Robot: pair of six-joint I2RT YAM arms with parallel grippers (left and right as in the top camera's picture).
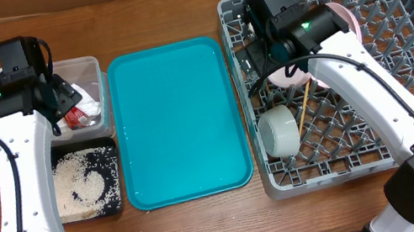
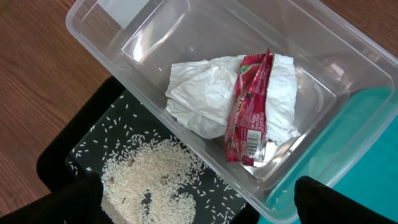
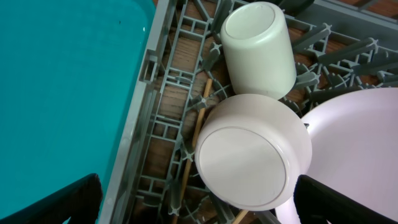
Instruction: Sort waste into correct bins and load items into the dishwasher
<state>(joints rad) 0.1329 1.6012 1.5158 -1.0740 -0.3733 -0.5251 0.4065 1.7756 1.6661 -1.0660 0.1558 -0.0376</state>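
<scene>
the red wrapper (image 2: 249, 106) lay on top of the crumpled white napkin (image 2: 199, 93), both inside the clear tub (image 2: 155, 37), which filled the upper part of the left wrist view. the rice grains (image 2: 152, 177) were kept apart from them, heaped in the black tray (image 2: 84, 134) at the lower left, just beside the tub. i think the dry rubbish belonged to one bin and the food to the other.

in the right wrist view the dishes sat in the grey dish rack (image 3: 158, 106). the cream cup (image 3: 258, 50) rested between the pegs at the top centre. below it in the frame one pale bowl (image 3: 252, 158) was turned bottom up and leaned on the pink plate (image 3: 357, 143) at the right edge. placed like this, water would probably run off the bowl. a chopstick (image 3: 202, 106) passed under the bowl along the grid; i could not tell if its pair was with it.

the teal tray (image 1: 175, 121) lay in the centre of the overhead view, between the bins and the rack.

the left gripper (image 2: 199, 208) hung over the tub with its fingers wide apart at the lower corners and nothing between them. the right gripper (image 3: 199, 208) hung over the bowl in the same way, spread and holding nothing, probably because little or nothing remained to carry.
</scene>
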